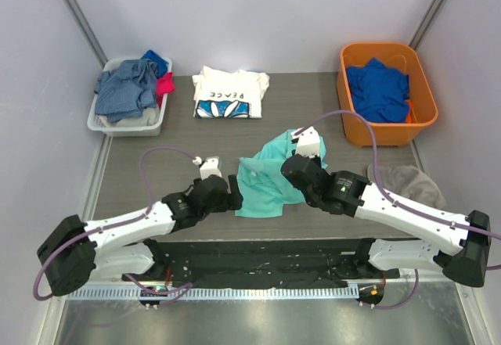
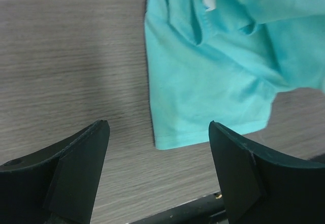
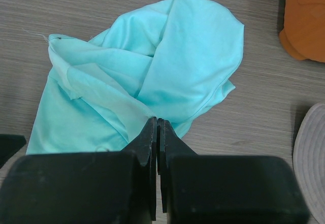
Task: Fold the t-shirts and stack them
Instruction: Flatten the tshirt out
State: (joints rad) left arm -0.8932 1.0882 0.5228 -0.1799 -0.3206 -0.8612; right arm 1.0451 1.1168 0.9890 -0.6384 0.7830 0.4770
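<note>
The teal shirt [image 1: 270,174] lies crumpled on the tabletop [image 1: 313,102], near its middle and close to the arms. The white shirt [image 1: 229,93] lies folded and flat at about 11 o'clock from it, well apart, toward the far edge.

The left end effector [image 2: 158,132] has its jaws spread wide and holds nothing. It sits at the teal shirt's 8 o'clock corner, and the wrist view shows the hem corner in the gap between the fingers. Whether the fingers touch the tabletop I cannot tell.

The right end effector [image 3: 157,125] is closed tight, fingers pressed together, apparently nipping a fold at the shirt's 3 o'clock side.

An orange bin [image 1: 423,87] holding a blue garment [image 1: 378,91] stands at 2 o'clock. A white basket [image 1: 125,126] of clothes stands at 10 o'clock. A grey cloth [image 1: 411,182] lies at 3 o'clock.
</note>
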